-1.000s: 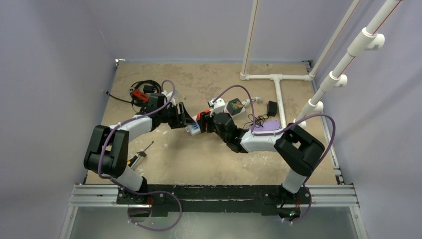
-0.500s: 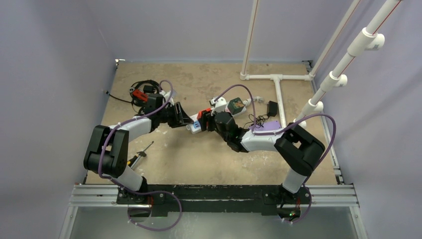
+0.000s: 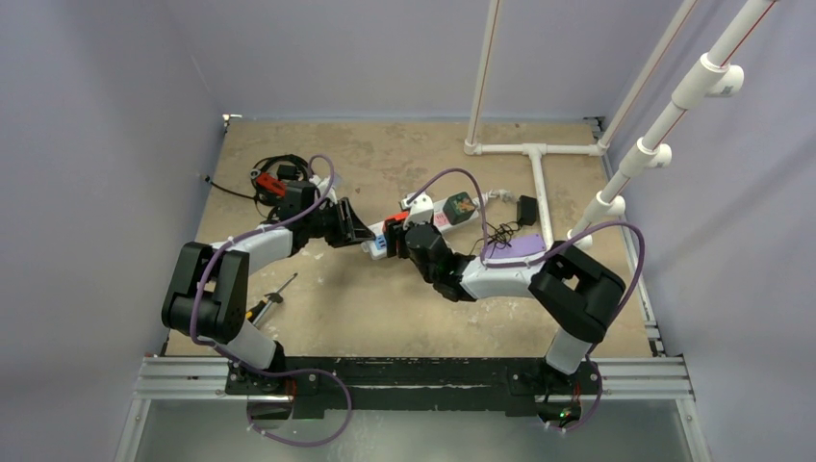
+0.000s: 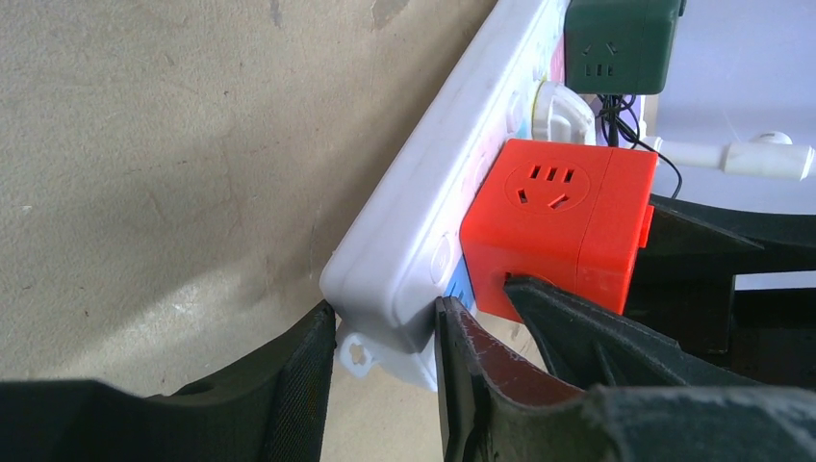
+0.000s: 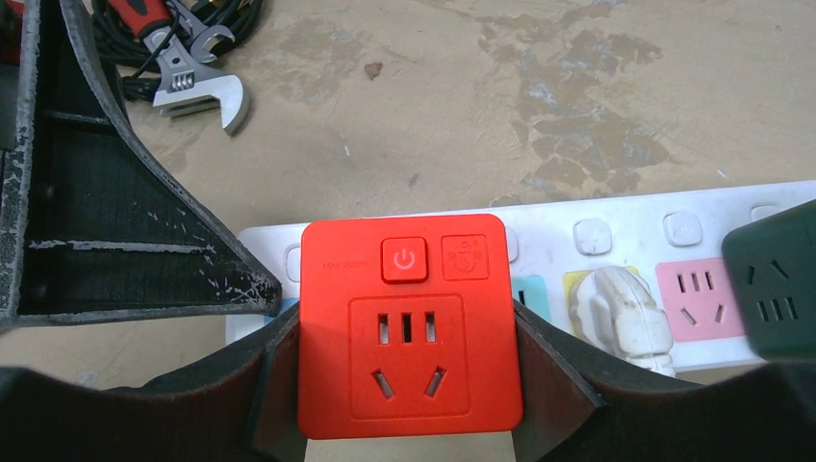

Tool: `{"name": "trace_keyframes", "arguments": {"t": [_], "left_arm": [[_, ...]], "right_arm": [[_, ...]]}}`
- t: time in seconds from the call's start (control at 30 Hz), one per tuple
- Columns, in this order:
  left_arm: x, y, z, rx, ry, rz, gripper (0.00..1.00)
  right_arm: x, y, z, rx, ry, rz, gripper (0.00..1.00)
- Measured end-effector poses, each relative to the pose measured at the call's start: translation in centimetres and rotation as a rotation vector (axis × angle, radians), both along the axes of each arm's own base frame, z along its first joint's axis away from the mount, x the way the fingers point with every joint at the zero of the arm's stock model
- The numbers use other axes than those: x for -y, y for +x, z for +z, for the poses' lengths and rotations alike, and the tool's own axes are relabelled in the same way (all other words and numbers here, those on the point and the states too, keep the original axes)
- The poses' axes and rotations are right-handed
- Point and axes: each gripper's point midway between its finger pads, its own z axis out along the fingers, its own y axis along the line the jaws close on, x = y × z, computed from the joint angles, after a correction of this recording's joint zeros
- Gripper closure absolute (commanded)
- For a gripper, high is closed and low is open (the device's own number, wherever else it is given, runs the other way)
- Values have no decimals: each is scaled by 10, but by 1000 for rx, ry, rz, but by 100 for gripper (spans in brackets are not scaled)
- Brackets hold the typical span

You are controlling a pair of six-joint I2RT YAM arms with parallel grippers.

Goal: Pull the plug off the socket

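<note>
Pulling from here, we risk dragging the socket [image 4: 423, 192] along if our left gripper [image 4: 385, 327], jaws clenched on its left end, slips, since our right gripper [image 5: 409, 385] has its jaws grasping the red plug [image 5: 411, 318] seated there. Beyond lie the stained tan worktop [image 3: 385, 308], then white pipes [image 3: 534, 149] and lilac walls [image 3: 96, 144].

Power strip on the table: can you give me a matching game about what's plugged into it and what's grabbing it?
Things:
1. red cube plug
2. green cube plug
3. white plug
4. left tool

Places:
A. between the two cubes on the power strip
B. clamped on the strip's end
C. gripped by the right tool
D. plugged in furthest from the clamped end

Pairs: 1-C, 2-D, 3-A, 4-B
</note>
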Motion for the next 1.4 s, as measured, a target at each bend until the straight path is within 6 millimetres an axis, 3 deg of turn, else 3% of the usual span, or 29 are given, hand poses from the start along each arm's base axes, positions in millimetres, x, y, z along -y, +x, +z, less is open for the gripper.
{"name": "trace_keyframes", "arguments": {"t": [0.37, 0.83, 1.13, 1.3, 1.4], "left_arm": [[0, 0, 0, -3, -1, 2, 100], [5, 0, 4, 13, -25, -15, 100], [4, -2, 5, 13, -22, -23, 53], [-3, 2, 15, 47, -14, -2, 38], [-3, 5, 23, 76, -28, -1, 35]], "right_arm": [[-1, -3, -1, -1, -13, -5, 100], [10, 13, -9, -57, 42, 99, 100], [9, 11, -9, -58, 40, 111, 100], [11, 7, 10, -50, 97, 117, 100], [9, 5, 21, -46, 132, 126, 100]]}}
